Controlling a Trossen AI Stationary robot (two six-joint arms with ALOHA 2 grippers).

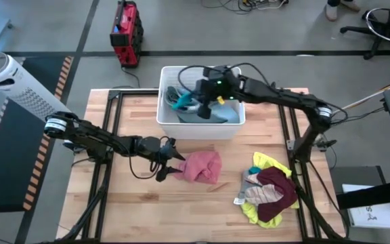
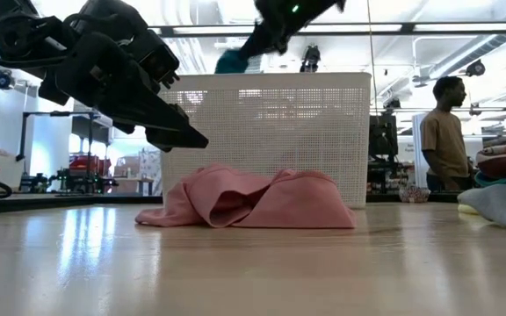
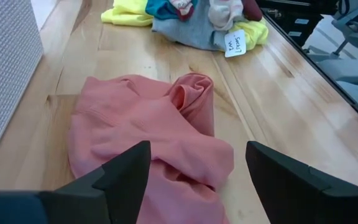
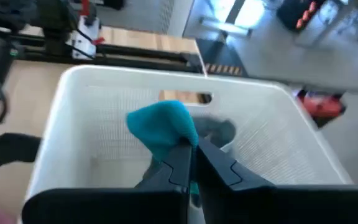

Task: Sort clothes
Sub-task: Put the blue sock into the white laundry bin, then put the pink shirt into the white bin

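On the table, seen from above, the near edge is at 6 o'clock and the far edge at 12.

Nearest, at about 5 o'clock, sits a pile of clothes [image 1: 269,195]. A bright yellow piece [image 1: 268,163] lies under it. A maroon piece [image 1: 278,193] is on top, and a grey piece [image 1: 259,194] lies beside the maroon one. A white tag [image 3: 235,43] sticks out of the pile.

In the middle of the table lies a pink garment [image 1: 201,167], all crumpled up. It is alone on the wood, well apart from the pile.

The left gripper [image 1: 170,165] is at the pink garment's 9 o'clock side. It hangs just above the table. Its two dark fingers [image 3: 127,171] are spread wide, and nothing is between them. The pink cloth lies right in front of them, under the gap.

Farther back, at 12 o'clock, stands the white basket [image 1: 169,125]. Its walls are full of tiny holes. A light blue piece [image 1: 229,114] lies inside it, with darker cloth beside it.

The right gripper [image 1: 202,107] is over the basket, above its rim. Its fingers are pinched tight on a teal garment [image 4: 164,129]. The teal cloth bunches up between the fingertips, over the inside of the basket.

Far behind the table, a person [image 2: 444,136] stands in the room.
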